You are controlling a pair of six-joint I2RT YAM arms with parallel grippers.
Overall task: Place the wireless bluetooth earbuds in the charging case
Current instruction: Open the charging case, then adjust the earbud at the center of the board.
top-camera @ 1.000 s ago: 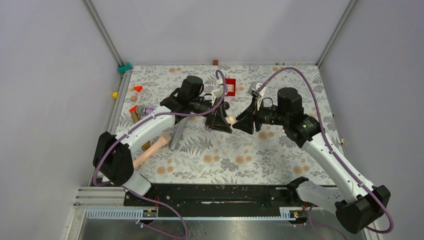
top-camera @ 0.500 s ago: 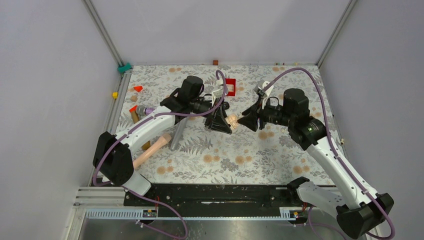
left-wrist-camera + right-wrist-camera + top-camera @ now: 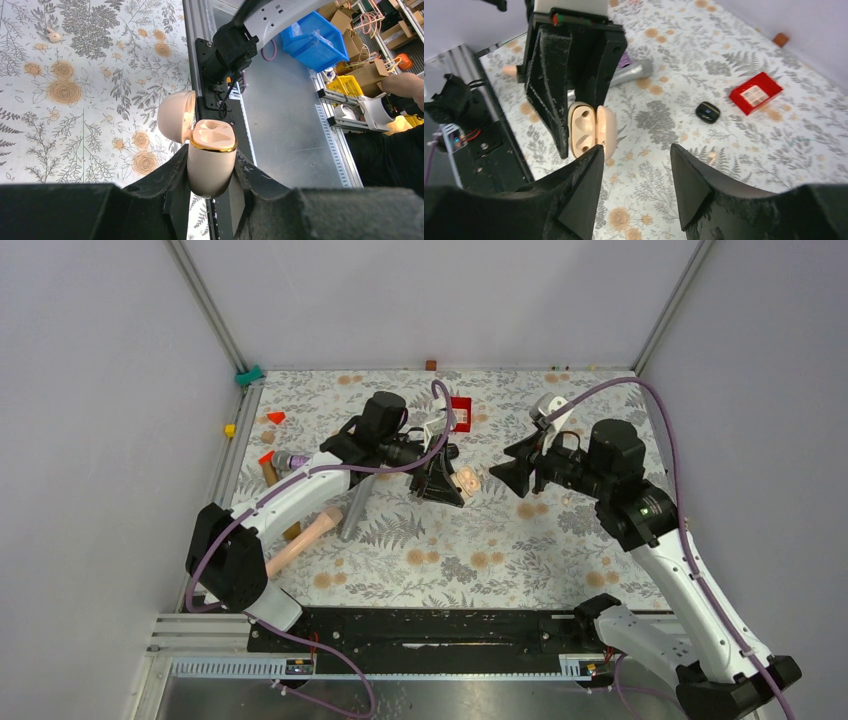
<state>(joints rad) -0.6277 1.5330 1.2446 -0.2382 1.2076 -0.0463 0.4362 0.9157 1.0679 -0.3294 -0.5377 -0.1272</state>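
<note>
From above, finds the right gripper (image 3: pixel 513 474) drawn back to the right since a moment ago, jaws spread wider with nothing between them, now apart from the charging case (image 3: pixel 466 480), so probably leaves to fetch an earbud. From the left wrist, shows the left gripper (image 3: pixel 211 172) pinching the peach case by its body, lid open, both wells seemingly empty, and what looks like one earbud (image 3: pixel 52 35) lying well apart on the table (image 3: pixel 75 125). From the right wrist, sees a black pebble case (image 3: pixel 707 111) and a red box (image 3: pixel 756 92) farther off, neither in the way.
</note>
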